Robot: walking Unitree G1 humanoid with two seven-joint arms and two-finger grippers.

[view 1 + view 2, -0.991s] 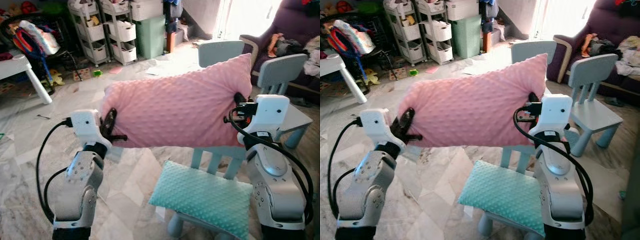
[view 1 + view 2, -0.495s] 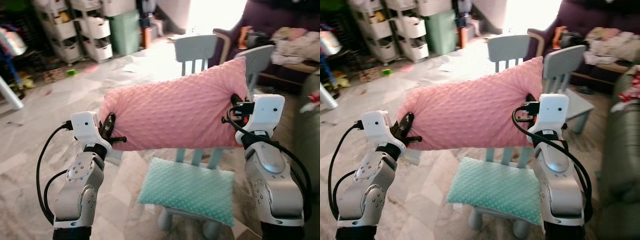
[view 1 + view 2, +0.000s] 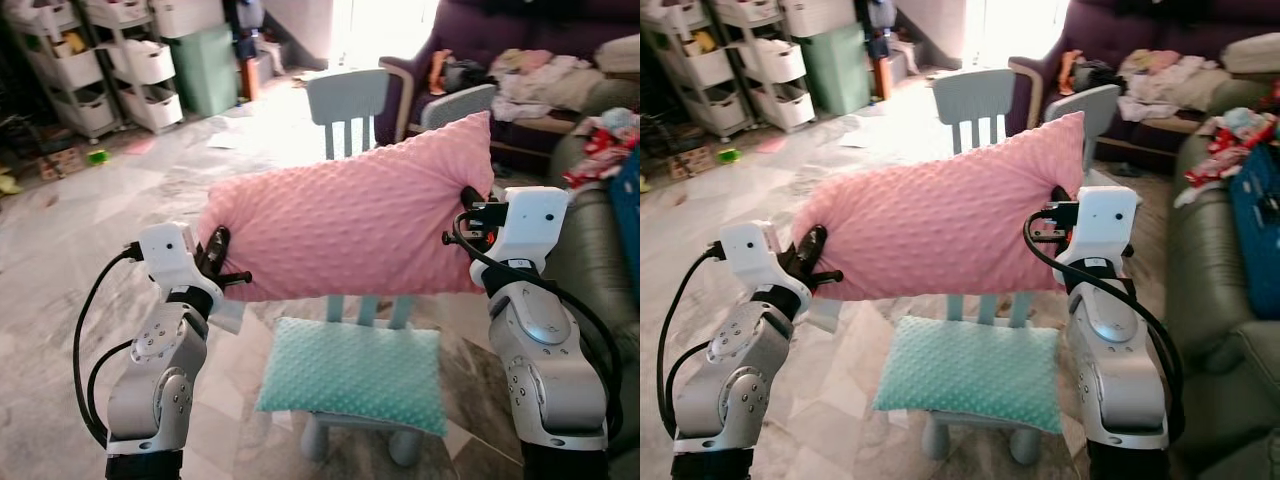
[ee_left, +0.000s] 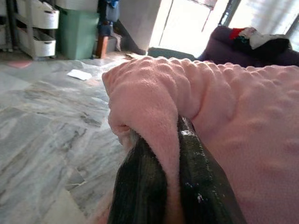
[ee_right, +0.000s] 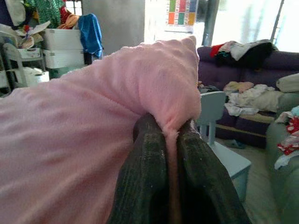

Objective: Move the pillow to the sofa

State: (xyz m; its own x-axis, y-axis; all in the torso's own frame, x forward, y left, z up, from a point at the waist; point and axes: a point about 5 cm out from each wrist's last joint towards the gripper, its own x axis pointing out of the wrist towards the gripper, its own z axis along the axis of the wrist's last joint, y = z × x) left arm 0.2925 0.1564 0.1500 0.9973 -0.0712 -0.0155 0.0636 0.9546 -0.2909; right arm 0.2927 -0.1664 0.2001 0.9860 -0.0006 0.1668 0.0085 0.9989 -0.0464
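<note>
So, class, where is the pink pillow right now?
The pink pillow hangs mid-view between the left gripper and right gripper, above the teal pillow on a small chair.

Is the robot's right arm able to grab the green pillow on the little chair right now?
Probably not. The right gripper is shut on a corner of the pink pillow, and the left gripper pinches the other end. The green pillow lies below on the chair, so it would have to let go first.

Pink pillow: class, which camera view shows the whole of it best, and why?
The left eye view: the pink pillow spans the frame, held at its ends by the left gripper and the right gripper. The right eye view shows much the same. Each wrist view shows one pinched corner close up.
</note>
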